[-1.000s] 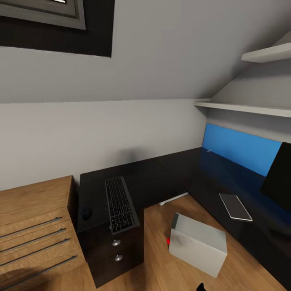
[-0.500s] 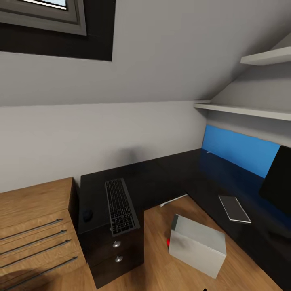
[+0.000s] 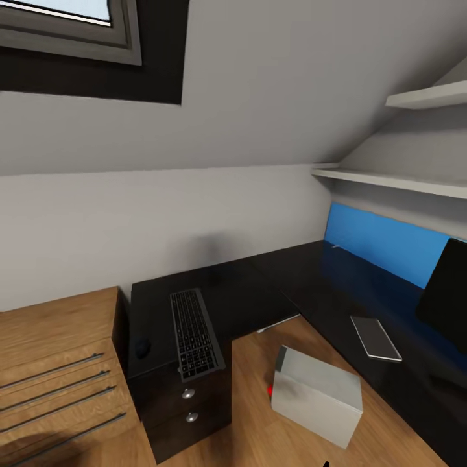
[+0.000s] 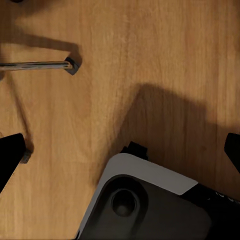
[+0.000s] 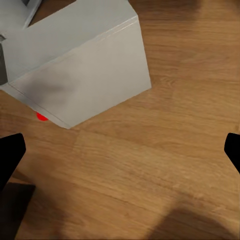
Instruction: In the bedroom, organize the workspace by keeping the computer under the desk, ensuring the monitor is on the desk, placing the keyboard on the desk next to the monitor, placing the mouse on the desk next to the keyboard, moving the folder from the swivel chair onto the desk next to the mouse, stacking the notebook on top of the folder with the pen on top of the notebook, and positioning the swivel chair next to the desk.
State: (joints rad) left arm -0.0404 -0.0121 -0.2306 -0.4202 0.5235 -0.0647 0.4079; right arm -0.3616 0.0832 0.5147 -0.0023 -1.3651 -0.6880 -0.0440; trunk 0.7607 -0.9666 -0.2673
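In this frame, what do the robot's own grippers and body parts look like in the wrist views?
Little shows. Each wrist view has plain black, blunt finger tips at its two side edges: the left gripper and right gripper. No cables or markings are visible on them. The left wrist view also shows a rounded white-and-dark-grey robot part over the wooden floor.

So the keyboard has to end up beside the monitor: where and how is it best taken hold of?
Probably at the near end of the keyboard, which sticks out past the edge of the desk. It lies flat and thin, so coming from the front lets one of the fingers slip beneath and one close on top.
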